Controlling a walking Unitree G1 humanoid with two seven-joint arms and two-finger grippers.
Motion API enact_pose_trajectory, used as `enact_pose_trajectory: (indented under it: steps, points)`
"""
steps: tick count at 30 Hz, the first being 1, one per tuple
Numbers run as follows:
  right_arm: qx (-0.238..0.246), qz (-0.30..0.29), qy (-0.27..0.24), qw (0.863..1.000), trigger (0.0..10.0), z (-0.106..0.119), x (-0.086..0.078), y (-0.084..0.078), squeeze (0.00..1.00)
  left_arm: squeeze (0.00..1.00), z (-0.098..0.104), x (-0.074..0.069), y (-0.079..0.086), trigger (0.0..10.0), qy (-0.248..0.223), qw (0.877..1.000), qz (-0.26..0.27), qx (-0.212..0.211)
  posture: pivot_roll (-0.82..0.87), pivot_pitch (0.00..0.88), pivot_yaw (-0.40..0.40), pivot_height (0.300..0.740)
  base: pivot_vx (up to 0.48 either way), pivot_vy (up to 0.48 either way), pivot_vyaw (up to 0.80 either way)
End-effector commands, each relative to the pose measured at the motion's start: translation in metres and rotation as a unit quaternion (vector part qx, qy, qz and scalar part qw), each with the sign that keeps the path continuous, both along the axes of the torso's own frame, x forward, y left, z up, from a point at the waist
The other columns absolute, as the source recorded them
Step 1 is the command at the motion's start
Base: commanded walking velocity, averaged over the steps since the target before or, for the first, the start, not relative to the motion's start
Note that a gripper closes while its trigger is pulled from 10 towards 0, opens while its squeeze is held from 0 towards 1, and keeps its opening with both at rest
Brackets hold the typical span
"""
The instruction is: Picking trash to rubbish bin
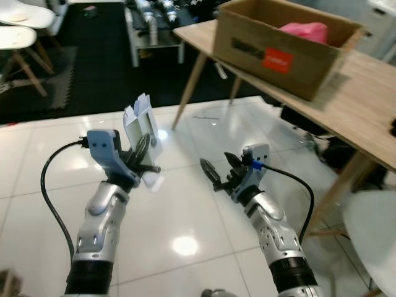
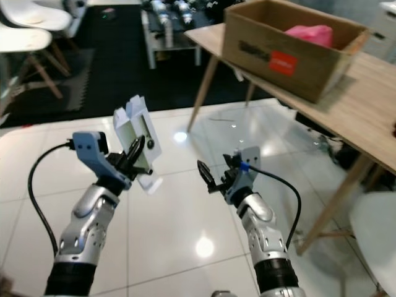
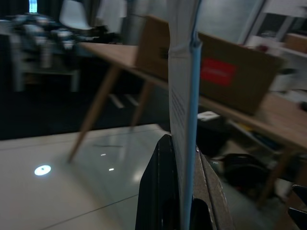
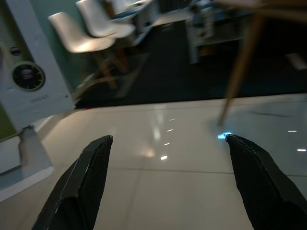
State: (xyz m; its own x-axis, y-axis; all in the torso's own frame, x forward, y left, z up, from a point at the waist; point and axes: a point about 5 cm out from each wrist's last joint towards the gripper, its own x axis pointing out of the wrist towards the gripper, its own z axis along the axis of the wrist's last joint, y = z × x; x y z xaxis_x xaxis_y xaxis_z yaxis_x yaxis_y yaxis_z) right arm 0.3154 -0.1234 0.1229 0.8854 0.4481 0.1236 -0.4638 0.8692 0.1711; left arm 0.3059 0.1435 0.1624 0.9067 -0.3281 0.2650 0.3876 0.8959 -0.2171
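Left gripper: its jaws are pinched tight on a white carton. It holds the carton up high, in front of the robot, so it can carry it along.

Carton: this is the trash. It is open and hollow, with its flaps sticking out, and stands on its edge between the black fingers. It is off the floor and touches nothing else.

Right gripper: its jaws are spread wide and hold nothing. It waits out in front, over the white floor, near the other gripper but not touching it.

Table: a wooden table stands ahead on the robot's right side.

Box: a big brown box sits on the table. Something pink lies inside it. I think this box may be where the trash goes, but I cannot be sure.

Chairs: white chairs stand far back on the left.

Step now: I think the robot is carrying the carton to the bin. The drop is not yet done.
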Motion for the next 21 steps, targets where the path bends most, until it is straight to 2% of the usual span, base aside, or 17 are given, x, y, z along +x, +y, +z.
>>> enact_pose_trajectory:
  steps: [1,3,13,21]
  points:
    - [0.0,-0.009,-0.001,1.0,10.0,-0.001,0.001,-0.003,0.0,0.0,-0.003,0.001,0.0,10.0,0.004,1.0,0.003,0.01,0.05,0.096,-0.017,0.74,0.0,0.0,-0.8]
    - [0.002,-0.013,-0.005,1.0,10.0,0.001,0.001,-0.003,0.0,0.0,-0.002,0.003,0.0,10.0,0.0,1.0,0.005,0.016,0.04,0.1,-0.018,0.74,0.0,0.0,-0.78]
    - [0.007,-0.008,-0.023,1.0,10.0,0.006,0.003,-0.004,0.0,0.0,0.006,0.01,0.002,10.0,-0.016,1.0,0.007,0.016,0.04,0.1,-0.017,0.74,0.0,0.0,0.0]
    - [0.009,-0.012,-0.023,1.0,10.0,0.008,0.005,-0.001,0.0,0.0,0.011,0.012,0.001,10.0,-0.029,1.0,-0.002,-0.002,0.03,0.098,-0.021,0.74,0.299,0.0,0.0]
